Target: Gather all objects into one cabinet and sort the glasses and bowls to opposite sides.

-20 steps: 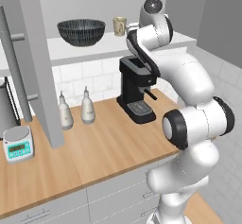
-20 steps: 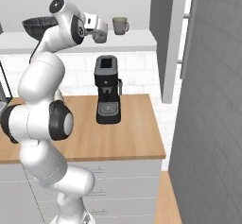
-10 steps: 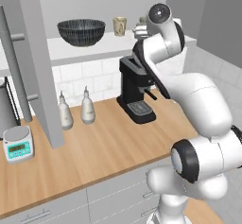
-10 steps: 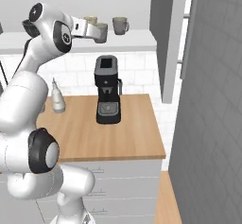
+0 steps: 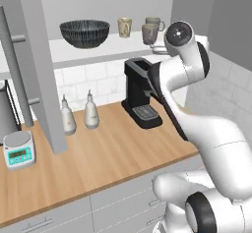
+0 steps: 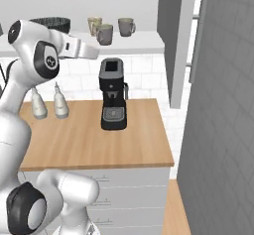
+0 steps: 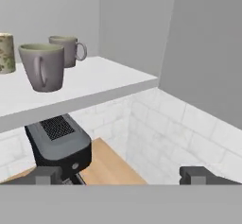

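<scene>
The arm rises from the base, bends at the elbow over the wooden surface (image 5: 113,158) and lifts its wrist to the height of the white shelf board (image 5: 98,50), the hand stretched roughly level toward the board's right end. In the right base view the tool (image 6: 94,53) sits just below the shelf's front edge, above and to the left of the black coffee machine (image 6: 113,100). In the hand view the two finger tips (image 7: 47,175) stand wide apart with nothing between them, pointing under the shelf toward the tiled wall, the coffee machine's top showing below.

On the shelf, the wide dark bowl (image 5: 84,32) stands toward the left. To its right is the beige speckled cup (image 5: 124,27), then two grey-brown mugs: the nearer mug (image 5: 149,33) close to the front edge, and the farther mug (image 5: 154,23) behind it toward the back. From the hand camera the nearer mug (image 7: 42,67) has its handle facing the lens, and the farther mug (image 7: 66,51) turns its handle to the right.

A dark grey cabinet door (image 5: 42,65) stands open at the right. On the surface below are two pale bottles (image 5: 78,114) and a small kitchen scale (image 5: 19,150).
</scene>
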### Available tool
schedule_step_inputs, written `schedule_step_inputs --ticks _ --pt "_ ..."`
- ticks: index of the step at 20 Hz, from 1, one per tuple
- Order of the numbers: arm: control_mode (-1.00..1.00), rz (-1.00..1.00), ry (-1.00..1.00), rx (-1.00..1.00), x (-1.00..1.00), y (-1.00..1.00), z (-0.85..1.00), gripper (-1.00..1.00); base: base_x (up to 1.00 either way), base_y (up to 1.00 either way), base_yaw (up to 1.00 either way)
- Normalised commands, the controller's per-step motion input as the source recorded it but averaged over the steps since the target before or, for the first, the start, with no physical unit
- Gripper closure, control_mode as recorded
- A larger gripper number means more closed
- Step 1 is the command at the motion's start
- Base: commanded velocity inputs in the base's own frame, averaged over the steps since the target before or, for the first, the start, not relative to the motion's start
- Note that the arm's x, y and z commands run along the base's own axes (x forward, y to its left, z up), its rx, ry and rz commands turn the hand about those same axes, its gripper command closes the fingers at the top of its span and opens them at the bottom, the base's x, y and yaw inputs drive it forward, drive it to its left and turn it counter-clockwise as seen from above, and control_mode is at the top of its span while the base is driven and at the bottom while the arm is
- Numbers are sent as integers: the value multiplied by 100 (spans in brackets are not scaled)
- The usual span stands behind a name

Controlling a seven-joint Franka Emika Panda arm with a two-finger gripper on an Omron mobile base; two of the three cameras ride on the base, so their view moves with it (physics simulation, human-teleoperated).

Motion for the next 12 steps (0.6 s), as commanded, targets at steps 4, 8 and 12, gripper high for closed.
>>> schedule_step_inputs --ticks 4,8,12 --pt "-100 -10 -10 0 -100 -14 0 -100 0 0 0" --pt "-100 -10 -13 0 -100 -11 0 -100 0 0 0" --pt "-100 -9 -14 0 -100 -10 0 -100 0 0 0"
